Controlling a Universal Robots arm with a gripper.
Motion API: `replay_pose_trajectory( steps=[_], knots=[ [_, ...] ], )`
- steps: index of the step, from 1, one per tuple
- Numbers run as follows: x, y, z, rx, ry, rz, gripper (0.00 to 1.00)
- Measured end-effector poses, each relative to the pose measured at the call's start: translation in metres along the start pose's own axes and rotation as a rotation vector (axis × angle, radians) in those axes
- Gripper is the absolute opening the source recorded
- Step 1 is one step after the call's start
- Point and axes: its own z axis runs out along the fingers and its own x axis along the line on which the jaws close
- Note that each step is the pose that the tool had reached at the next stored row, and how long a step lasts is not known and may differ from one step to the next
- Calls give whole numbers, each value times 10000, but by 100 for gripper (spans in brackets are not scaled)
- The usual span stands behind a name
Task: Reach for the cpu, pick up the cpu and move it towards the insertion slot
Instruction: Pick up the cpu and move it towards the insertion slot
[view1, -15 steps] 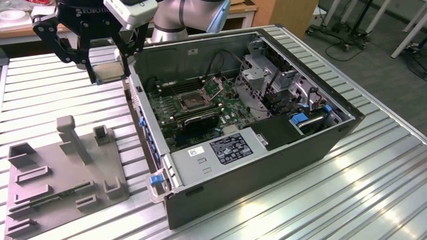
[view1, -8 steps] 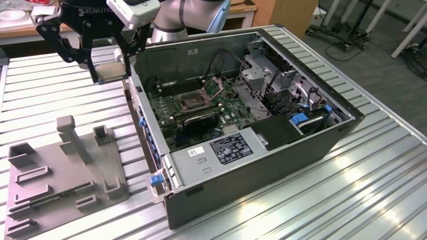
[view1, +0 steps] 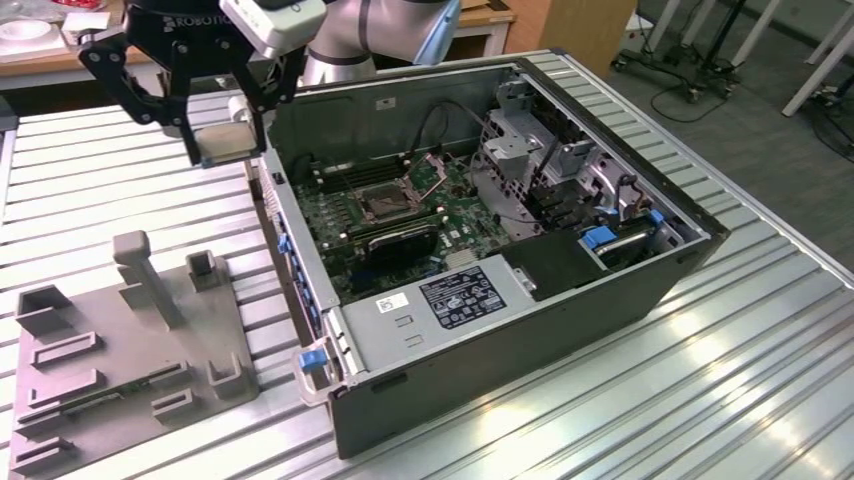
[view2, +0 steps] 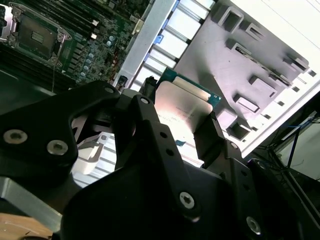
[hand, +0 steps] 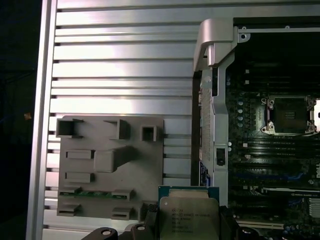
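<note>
Tool (view1: 220, 140): raised above the counter, just outside the open computer case's side wall, on the exterior view's left of it; its black fingers (view2: 150, 130) are closed onto the cpu, one on each of two opposite edges.
Cpu (hand: 189, 216): clamped in the tool, off the counter, its pale metal face and thin green rim showing between the fingers in both wrist views; it looks to be held roughly level, face toward the wrist.
Fixture plate (view1: 120, 350): grey block tray lying on the counter, beside the case and nearer the exterior camera than the tool; its pockets and posts are well apart from the cpu now, so I judge the pick-up done.
Counter (view1: 747, 340): ribbed metal surface carrying both the fixture plate and the case.
Computer case (view1: 507, 330): lying on its side with the panel off, the motherboard facing up.
Insertion slot (view1: 383, 207): square socket with a dark centre and silvery frame, on the motherboard inside the case.
Key relation: from the tool, the insertion slot lies across the case's side wall and lower down, toward the exterior view's right; the cpu hangs outside that wall, well apart from the slot, so the carry seems only partly done.
</note>
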Motion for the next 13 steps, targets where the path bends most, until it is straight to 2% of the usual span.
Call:
replay_pose_trajectory(
  steps=[13],
  knots=[
    [-53,-1,0,0,-1,0,55]
  ],
)
